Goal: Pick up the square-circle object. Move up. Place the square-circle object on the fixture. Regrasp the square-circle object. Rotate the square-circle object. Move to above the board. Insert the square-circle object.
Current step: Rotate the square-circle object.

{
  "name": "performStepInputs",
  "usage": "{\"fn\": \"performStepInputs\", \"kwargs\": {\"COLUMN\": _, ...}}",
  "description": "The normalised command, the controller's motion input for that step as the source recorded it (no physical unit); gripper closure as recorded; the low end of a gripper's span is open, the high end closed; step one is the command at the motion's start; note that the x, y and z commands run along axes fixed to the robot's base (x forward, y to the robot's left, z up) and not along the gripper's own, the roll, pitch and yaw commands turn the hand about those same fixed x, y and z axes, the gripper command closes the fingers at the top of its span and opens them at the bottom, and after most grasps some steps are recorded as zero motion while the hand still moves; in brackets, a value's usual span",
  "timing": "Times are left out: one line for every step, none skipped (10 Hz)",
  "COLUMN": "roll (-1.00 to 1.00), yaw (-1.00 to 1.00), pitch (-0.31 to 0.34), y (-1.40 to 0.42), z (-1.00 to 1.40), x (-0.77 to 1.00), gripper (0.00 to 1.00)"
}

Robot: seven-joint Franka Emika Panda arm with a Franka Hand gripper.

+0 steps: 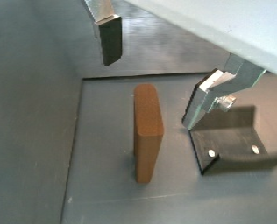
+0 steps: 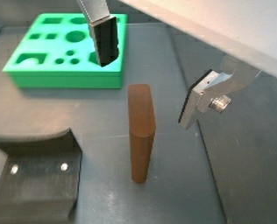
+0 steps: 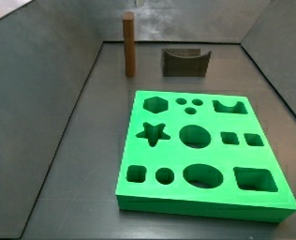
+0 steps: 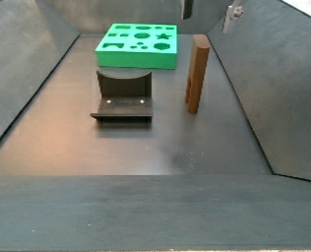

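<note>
The square-circle object [image 1: 147,127] is a slim brown peg standing upright on the dark floor; it also shows as the peg [image 2: 140,140], [image 3: 129,44], [image 4: 195,74]. My gripper [image 1: 156,70] hangs open above its top end, one finger to each side, touching nothing; both wrist views show the gripper [image 2: 151,70] this way. In a side view only the gripper's [image 4: 210,10] fingertips enter the frame, over the peg. The fixture [image 4: 123,94] stands beside the peg, also visible as the fixture [image 1: 229,144], [image 2: 41,175], [image 3: 185,61]. The green board [image 3: 275,159] lies flat nearby.
Sloping grey walls enclose the floor on all sides. The board [image 4: 143,61] sits just behind the fixture in a side view, and the board [image 2: 36,74] shows beyond one finger [image 2: 103,39] in a wrist view. The peg stands close to one wall [image 4: 257,89].
</note>
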Motion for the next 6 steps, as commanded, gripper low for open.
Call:
{"fn": "performStepInputs", "kwargs": {"roll": 0.01, "yaw": 1.0, "pitch": 0.023, "y": 0.0, "z": -0.02, "x": 0.03, "gripper": 0.0}}
{"fn": "performStepInputs", "kwargs": {"roll": 0.01, "yaw": 1.0, "pitch": 0.025, "y": 0.0, "z": -0.02, "x": 0.03, "gripper": 0.0}}
{"fn": "performStepInputs", "kwargs": {"roll": 0.01, "yaw": 1.0, "pitch": 0.027, "y": 0.0, "z": -0.02, "x": 0.03, "gripper": 0.0}}
{"fn": "performStepInputs", "kwargs": {"roll": 0.01, "yaw": 1.0, "pitch": 0.029, "y": 0.0, "z": -0.02, "x": 0.03, "gripper": 0.0}}
{"fn": "performStepInputs", "kwargs": {"roll": 0.01, "yaw": 1.0, "pitch": 0.033, "y": 0.0, "z": -0.02, "x": 0.03, "gripper": 0.0}}
{"fn": "performStepInputs", "kwargs": {"roll": 0.01, "yaw": 1.0, "pitch": 0.039, "y": 0.0, "z": -0.02, "x": 0.03, "gripper": 0.0}}
